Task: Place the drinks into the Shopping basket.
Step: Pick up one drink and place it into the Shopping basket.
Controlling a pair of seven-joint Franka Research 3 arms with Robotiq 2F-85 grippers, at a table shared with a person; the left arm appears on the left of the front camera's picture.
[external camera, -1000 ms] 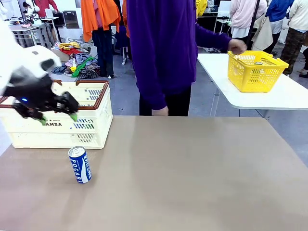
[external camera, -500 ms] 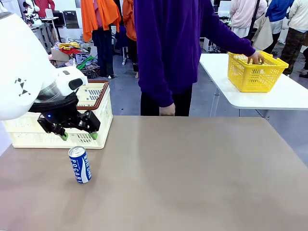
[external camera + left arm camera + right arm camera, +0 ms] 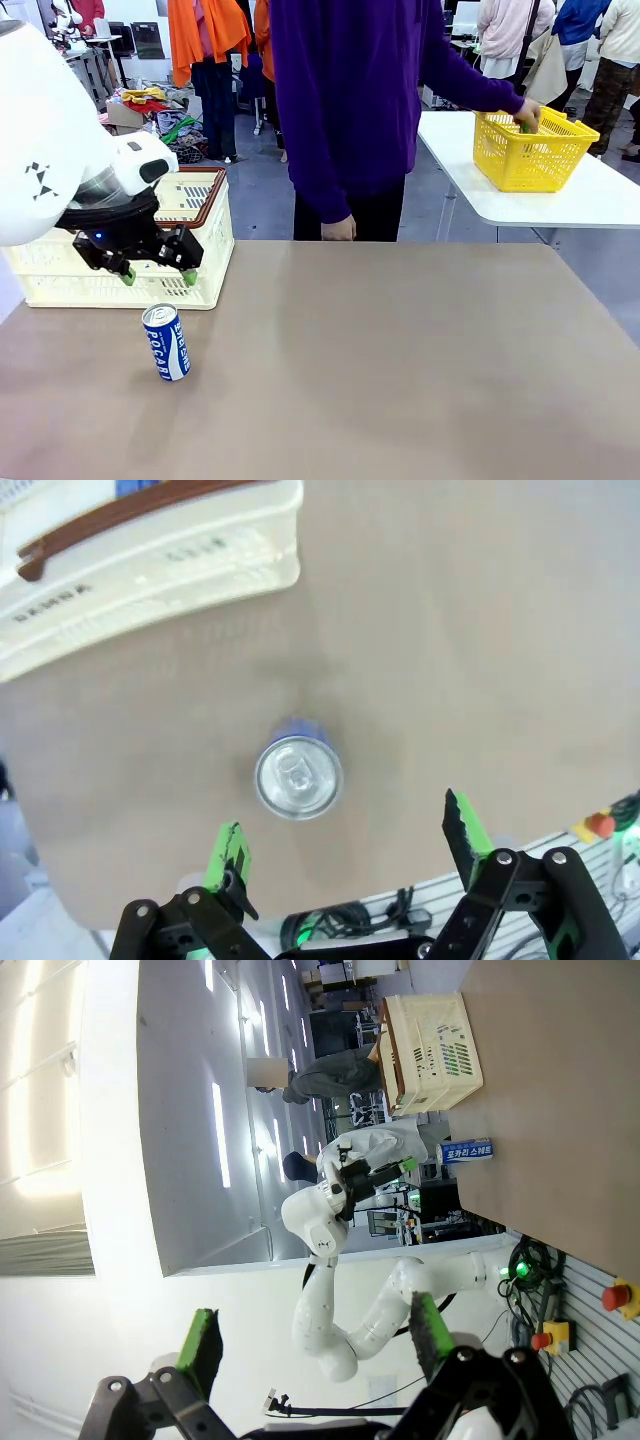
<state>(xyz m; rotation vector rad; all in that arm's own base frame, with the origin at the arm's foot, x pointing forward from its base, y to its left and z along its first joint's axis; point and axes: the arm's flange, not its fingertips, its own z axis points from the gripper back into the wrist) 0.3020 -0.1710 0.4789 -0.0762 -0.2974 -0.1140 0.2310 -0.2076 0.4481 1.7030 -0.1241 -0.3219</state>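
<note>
left claw [image 3: 158,277] is held open and empty above the blue can [image 3: 166,342], not touching it. the can is stood upright on the worktop [image 3: 400,350], near left, just in front of the shopping basket [image 3: 60,275]. right claw [image 3: 312,1335] is seen open, empty. a person's hand [image 3: 524,112] is placed in the yellow basket [image 3: 530,160], far right.

Front: across the surface [image 3: 400,350] toward the person [image 3: 350,100]; left wrist: close, straight down on blue can [image 3: 298,778]; right wrist: sideways, far, same can and basket [image 3: 430,1055].
</note>
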